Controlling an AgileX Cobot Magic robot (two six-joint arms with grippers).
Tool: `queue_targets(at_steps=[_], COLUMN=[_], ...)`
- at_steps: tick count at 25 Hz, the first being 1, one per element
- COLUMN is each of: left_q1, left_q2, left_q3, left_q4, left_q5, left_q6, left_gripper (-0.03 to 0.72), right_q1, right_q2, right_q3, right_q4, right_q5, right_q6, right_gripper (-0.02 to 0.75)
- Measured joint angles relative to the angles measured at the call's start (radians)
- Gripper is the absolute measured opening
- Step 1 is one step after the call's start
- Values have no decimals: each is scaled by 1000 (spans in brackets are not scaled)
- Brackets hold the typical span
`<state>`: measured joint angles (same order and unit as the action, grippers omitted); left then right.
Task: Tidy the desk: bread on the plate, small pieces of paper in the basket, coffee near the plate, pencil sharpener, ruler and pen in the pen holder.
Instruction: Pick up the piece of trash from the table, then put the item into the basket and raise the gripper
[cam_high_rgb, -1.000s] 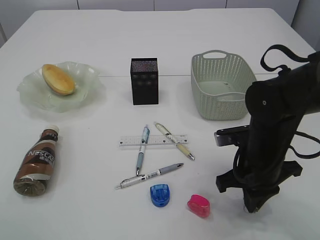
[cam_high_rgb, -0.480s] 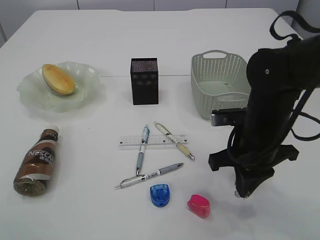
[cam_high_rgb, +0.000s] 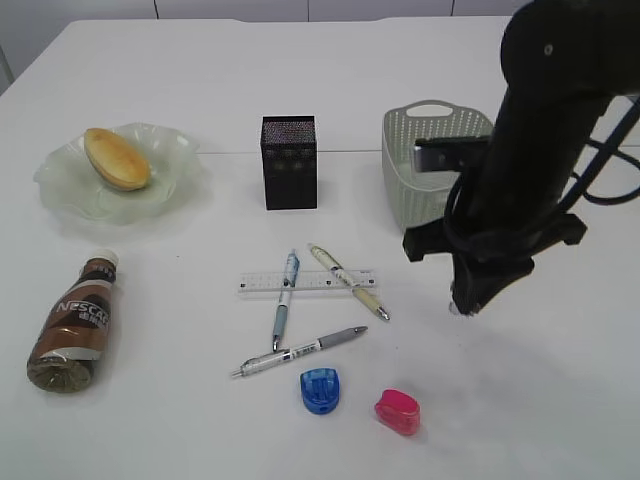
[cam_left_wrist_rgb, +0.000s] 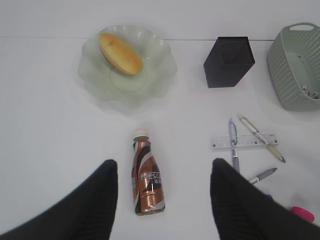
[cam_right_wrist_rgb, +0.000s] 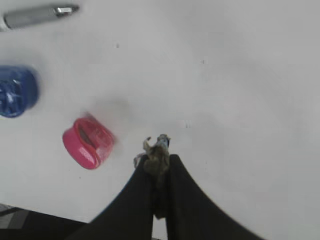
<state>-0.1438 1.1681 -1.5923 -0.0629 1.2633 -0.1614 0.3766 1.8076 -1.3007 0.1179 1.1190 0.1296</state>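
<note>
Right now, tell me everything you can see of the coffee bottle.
The coffee bottle is a brown Nescafe bottle with a curved white-and-dark label and a white cap. It looks like plastic and its cap is on. It lies on its side on the white desk, cap pointing toward the pale-green plate, which it does not touch. Nothing but the desk touches it; the left wrist view looks down on it.

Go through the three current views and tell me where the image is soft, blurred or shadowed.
Exterior view: even light, crisp black mesh pen holder, only a faint shadow under the right end effector. Left wrist view: sharp brown coffee bottle, dark blurred fingers. Right wrist view: pink pencil sharpener and blue pencil sharpener smeared soft.
</note>
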Motion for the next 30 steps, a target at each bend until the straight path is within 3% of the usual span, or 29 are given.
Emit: queue_targets(at_steps=[14,22,30], left_q1=[0,0,0], left_q2=[0,0,0], left_q3=[0,0,0], left_q4=[-12,-4,-18], left_q5=[0,0,0], left_q6=[0,0,0], left_gripper=[433,433,433], right_q1=[0,-13,-91], right_q2=[31,115,138], right_q3=[-320,-392,-413], right_q4=[-151,-172,-191], right_q5=[14,4,-38], right_q6=[8,23,27], right_gripper=[11,10,10])
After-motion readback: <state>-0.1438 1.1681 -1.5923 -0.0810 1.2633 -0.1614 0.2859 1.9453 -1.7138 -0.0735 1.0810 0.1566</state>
